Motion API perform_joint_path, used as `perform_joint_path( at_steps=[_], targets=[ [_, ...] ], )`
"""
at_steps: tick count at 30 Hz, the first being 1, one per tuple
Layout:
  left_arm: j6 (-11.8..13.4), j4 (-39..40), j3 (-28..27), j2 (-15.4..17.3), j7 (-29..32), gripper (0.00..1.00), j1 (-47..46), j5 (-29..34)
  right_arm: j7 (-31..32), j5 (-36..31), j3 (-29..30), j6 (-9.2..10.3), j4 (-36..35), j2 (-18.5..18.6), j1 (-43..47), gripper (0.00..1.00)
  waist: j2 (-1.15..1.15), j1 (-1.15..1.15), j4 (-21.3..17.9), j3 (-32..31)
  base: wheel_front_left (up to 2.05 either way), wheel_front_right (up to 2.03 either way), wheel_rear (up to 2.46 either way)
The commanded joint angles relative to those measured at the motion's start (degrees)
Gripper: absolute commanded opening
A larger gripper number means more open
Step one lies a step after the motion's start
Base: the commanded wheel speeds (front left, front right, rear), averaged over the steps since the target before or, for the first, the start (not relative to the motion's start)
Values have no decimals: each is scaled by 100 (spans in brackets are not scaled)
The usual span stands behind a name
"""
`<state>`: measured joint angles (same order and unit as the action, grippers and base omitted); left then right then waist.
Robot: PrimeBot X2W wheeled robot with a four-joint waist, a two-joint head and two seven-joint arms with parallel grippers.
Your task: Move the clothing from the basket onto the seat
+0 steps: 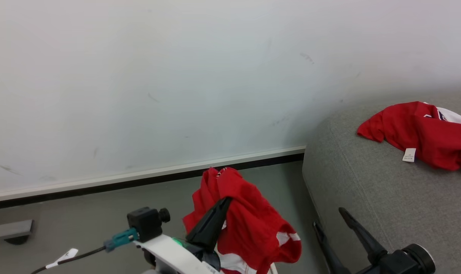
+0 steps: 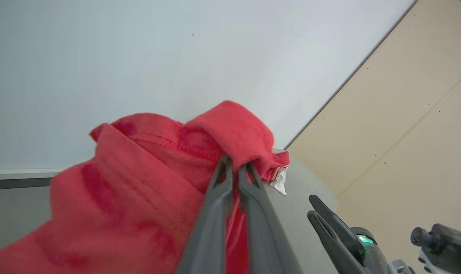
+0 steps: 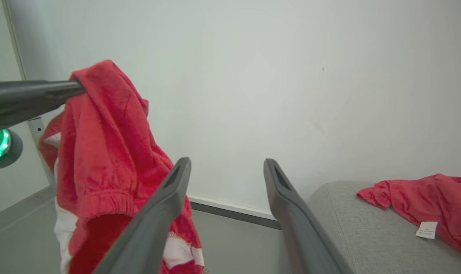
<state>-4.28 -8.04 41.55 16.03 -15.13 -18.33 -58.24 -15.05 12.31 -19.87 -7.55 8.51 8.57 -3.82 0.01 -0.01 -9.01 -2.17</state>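
Observation:
A red garment with white trim (image 1: 253, 224) hangs in the air over the floor, and my left gripper (image 1: 226, 201) is shut on its upper fold. The left wrist view shows the two fingers pinched together on the red cloth (image 2: 146, 182). My right gripper (image 1: 329, 217) stands open and empty just to the right, beside the front of the grey seat (image 1: 367, 198). In the right wrist view its fingers (image 3: 177, 182) spread wide, the hanging garment (image 3: 104, 152) to their left. Another red jersey (image 1: 424, 131) with a white label lies on the seat. The basket is mostly out of view, a bit of its pale rim showing under the hanging garment.
A pale wall with a white and black baseboard (image 1: 146, 179) runs behind the grey floor. A dark flat object (image 1: 9, 230) sits on the floor at far left. A cable with a teal plug (image 1: 120, 239) runs from my left wrist.

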Motion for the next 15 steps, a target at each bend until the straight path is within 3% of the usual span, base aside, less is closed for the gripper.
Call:
perform_joint_path(
  at_steps=[1, 15],
  targets=[
    [20, 83, 6, 15, -3, 0, 100, 69, -19, 61, -133, 13, -2, 86, -36, 100, -1, 1, 38, -34, 0, 0, 0],
    [-60, 521, 373, -31, 219, 0, 44, 187, 76, 679, -1388, 13, -29, 637, -748, 100, -1, 1, 101, -103, 0, 0, 0]
  ],
)
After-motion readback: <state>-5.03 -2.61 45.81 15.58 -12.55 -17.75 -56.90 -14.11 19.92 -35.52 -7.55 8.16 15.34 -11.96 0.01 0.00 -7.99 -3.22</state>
